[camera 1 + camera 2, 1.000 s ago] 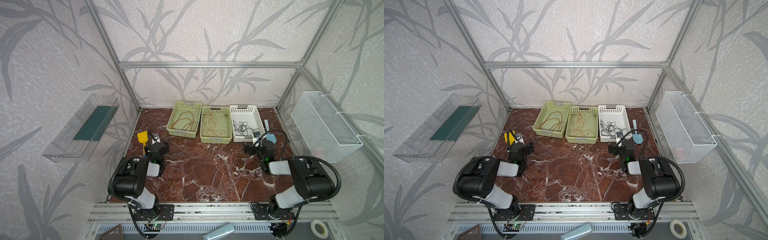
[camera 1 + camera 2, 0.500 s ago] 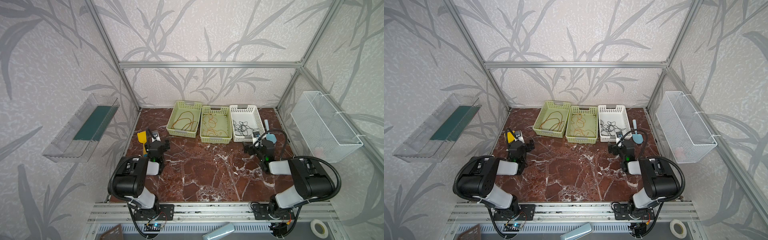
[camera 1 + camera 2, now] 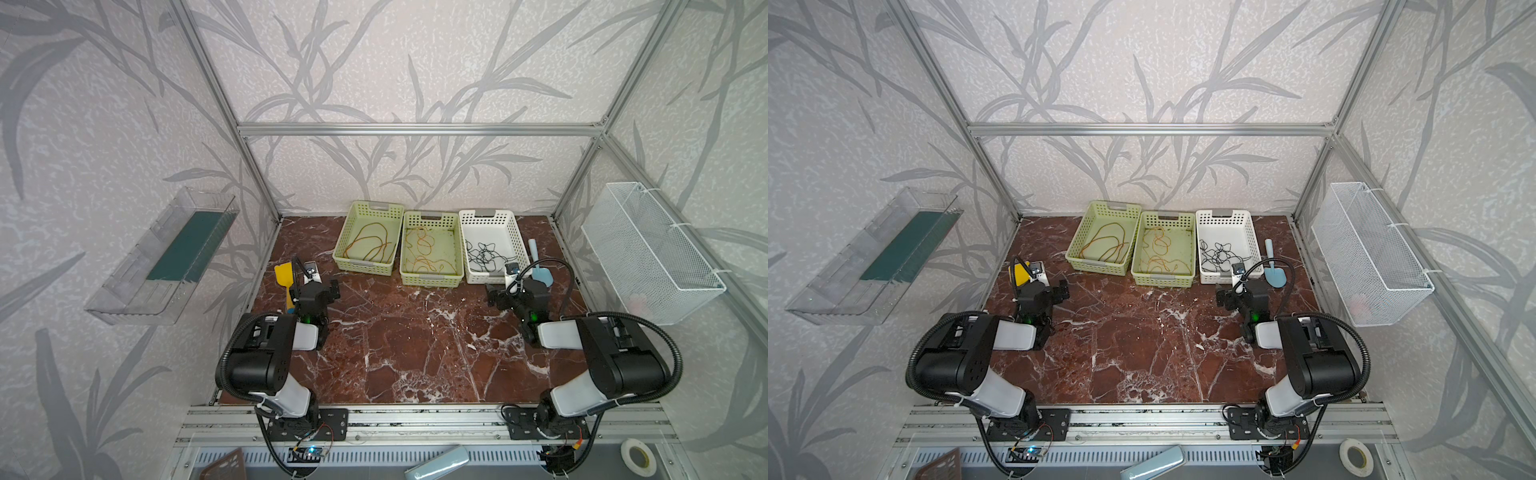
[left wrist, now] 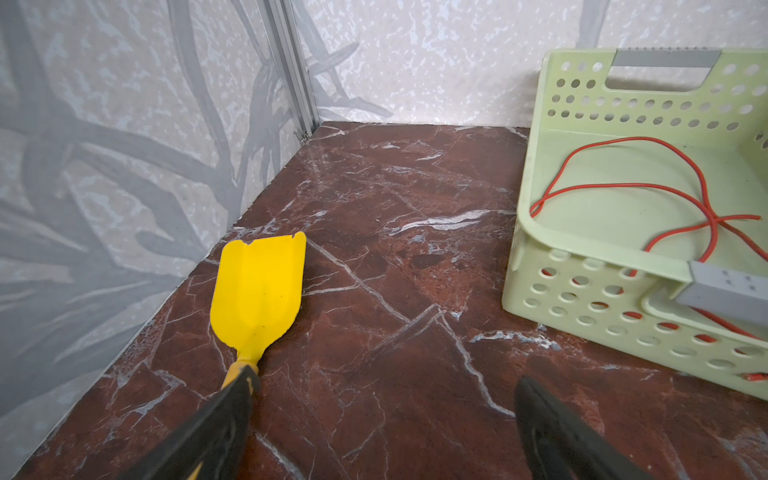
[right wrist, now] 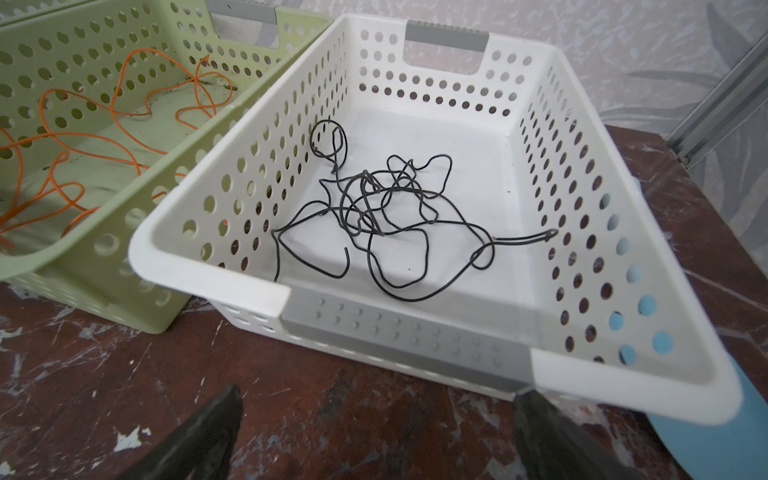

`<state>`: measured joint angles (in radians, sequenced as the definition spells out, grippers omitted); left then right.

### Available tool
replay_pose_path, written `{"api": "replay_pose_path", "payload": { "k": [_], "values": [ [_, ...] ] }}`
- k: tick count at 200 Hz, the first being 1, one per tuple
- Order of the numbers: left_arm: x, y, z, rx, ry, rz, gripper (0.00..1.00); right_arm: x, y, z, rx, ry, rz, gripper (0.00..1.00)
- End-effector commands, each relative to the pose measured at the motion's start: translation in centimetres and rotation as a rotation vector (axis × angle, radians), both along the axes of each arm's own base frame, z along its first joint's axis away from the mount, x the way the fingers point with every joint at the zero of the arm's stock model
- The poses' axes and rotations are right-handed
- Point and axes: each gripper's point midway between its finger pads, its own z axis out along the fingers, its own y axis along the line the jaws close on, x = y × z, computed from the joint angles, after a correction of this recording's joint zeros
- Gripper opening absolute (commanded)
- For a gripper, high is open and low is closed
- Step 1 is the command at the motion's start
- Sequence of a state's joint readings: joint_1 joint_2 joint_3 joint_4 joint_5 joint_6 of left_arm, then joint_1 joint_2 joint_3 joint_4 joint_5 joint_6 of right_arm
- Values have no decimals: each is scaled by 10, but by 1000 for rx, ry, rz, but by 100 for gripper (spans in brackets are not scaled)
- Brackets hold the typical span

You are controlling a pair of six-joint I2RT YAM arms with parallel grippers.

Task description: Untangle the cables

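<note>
The cables lie apart in three baskets at the back in both top views. The red cable [image 3: 370, 245] [image 4: 702, 187] curls in the left green basket [image 4: 523, 232]. The middle green basket holds the orange cable [image 3: 424, 253] [image 5: 83, 135]. A black cable [image 3: 484, 255] [image 5: 371, 195] sits bunched in the white basket [image 5: 208, 286]. My left gripper [image 3: 316, 289] [image 4: 384, 384] rests low, open and empty, short of the left basket. In front of the white basket, my right gripper [image 3: 517, 291] [image 5: 378, 392] is open and empty too.
A yellow scoop [image 3: 284, 276] [image 4: 257, 286] lies by the left wall, its handle running under my left finger in the wrist view. A blue scoop [image 3: 540, 270] [image 5: 727, 449] lies right of the white basket. A wire basket [image 3: 648, 249] hangs on the right wall.
My left wrist has shifted slightly beside the yellow scoop. The right arm, the cables and both sets of jaws stand as before.
</note>
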<state>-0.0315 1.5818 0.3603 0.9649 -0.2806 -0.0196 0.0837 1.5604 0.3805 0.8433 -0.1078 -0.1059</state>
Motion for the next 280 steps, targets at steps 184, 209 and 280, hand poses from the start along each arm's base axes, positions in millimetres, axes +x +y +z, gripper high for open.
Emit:
{"api": "replay_pose_path", "payload": {
  "k": [184,209,280],
  "values": [
    [2,9,8,-36,-37,27,99,10,-10,16,26,-35,-38,99],
    [2,9,8,-36,-37,27,99,10,-10,16,26,-32,-39,99],
    [3,7,7,-31,-27,18,99,10,-10,16,29,-31,-42,99]
  ]
}}
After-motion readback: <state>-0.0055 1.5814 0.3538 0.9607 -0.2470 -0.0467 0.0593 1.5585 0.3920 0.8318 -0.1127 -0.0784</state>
